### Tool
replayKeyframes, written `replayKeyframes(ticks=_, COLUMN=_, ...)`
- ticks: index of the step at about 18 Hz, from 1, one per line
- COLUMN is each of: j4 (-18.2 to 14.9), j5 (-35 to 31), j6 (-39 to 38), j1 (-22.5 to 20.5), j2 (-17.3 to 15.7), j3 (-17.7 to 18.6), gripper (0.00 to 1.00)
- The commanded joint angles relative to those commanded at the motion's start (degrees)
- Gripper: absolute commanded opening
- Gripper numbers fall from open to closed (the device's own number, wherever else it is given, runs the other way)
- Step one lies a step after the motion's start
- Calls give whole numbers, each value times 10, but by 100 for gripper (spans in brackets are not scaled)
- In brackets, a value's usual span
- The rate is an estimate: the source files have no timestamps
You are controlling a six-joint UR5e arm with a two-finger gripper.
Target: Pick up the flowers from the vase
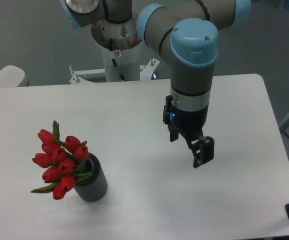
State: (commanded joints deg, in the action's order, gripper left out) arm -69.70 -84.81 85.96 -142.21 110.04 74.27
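Note:
The flowers [59, 162] are a bunch of red tulip buds with green leaves, leaning out to the left of the vase [92, 182]. The vase is a small dark grey ribbed cylinder standing at the table's front left. My gripper [200, 154] hangs pointing down over the middle-right of the table, well to the right of the vase and clear of it. Its black fingers [204, 150] look spread and hold nothing.
The white table [134, 115] has its right edge near the gripper and its front edge just below the vase. The arm's base [119, 55] stands at the back centre. A pale rounded object [6, 77] sits at the back left.

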Motion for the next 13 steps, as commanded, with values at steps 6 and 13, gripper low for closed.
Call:
replayKeyframes(ticks=6, j4=-2, j5=75, j6=-4, j1=-4, j2=-7, j3=16, gripper=100)
replayKeyframes(ticks=13, j4=-1, j5=77, j6=-5, j1=-3, j2=-23, j3=47, gripper=100)
